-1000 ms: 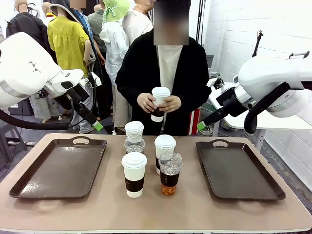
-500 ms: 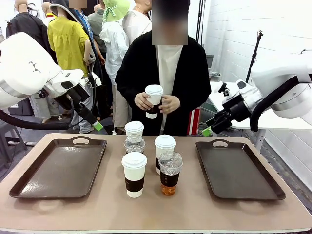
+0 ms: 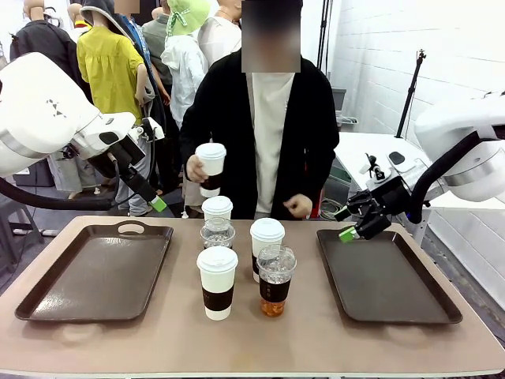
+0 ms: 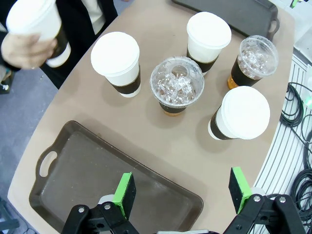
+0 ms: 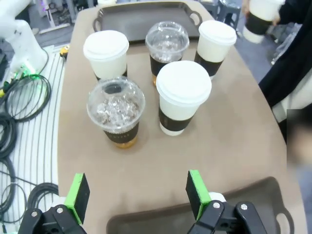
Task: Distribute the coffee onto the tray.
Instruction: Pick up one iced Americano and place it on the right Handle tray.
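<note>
Five cups [image 3: 217, 278] upright, just left of right tray [image 3: 390, 288]. Our right gripper [image 3: 347, 225], jaws wide, over tray's far-left corner: cups to its left, we judge it nearer. Left gripper [image 4: 182, 191] wide too, well left. Person's hand [image 3: 196, 169] holds sixth cup [image 3: 211, 158] beyond.

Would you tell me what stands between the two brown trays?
In the front view, three white paper cups and two clear dome-lidded cups stand there.

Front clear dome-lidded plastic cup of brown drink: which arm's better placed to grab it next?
Right, probably. The right fingers, open, hang low over the right dark brown tray, nearest the front clear dome-lidded cup. The left fingers sit higher, by the left tray.
</note>
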`<state>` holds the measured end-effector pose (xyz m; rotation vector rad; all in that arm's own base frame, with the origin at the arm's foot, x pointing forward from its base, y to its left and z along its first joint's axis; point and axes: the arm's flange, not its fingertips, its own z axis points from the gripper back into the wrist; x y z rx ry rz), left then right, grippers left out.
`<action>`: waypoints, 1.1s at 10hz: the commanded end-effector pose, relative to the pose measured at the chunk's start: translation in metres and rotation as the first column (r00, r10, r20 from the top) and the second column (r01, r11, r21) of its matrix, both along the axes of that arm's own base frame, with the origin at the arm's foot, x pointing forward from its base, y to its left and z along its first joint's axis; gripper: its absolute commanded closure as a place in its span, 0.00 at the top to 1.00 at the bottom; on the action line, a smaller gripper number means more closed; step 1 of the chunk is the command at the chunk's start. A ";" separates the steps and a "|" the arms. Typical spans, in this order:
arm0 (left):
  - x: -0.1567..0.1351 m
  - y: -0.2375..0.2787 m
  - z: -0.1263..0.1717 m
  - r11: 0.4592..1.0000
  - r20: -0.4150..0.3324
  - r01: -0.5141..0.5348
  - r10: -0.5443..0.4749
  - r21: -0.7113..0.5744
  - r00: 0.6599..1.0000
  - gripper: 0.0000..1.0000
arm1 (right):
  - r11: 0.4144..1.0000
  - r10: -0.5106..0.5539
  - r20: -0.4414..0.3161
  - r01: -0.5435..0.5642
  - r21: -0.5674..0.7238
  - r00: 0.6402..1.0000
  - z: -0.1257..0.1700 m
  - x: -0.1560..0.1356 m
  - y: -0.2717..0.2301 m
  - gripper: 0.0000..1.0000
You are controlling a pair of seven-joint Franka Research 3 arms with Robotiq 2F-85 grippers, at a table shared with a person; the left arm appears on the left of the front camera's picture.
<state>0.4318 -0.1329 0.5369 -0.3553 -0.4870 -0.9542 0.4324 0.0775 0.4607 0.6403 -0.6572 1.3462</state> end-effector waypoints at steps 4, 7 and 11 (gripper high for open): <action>0.000 0.003 -0.001 1.000 -0.006 0.010 -0.010 -0.005 1.000 1.00 | 1.000 0.000 0.000 0.000 0.000 1.000 0.000 0.000 0.000 1.00; 0.000 0.003 -0.001 1.000 -0.006 0.010 -0.010 -0.005 1.000 1.00 | 1.000 0.021 0.029 -0.021 0.007 0.999 -0.015 0.006 0.001 1.00; 0.000 0.003 -0.001 1.000 -0.006 0.010 -0.010 -0.005 1.000 1.00 | 0.987 0.068 0.082 -0.079 0.137 0.994 -0.059 -0.007 -0.012 1.00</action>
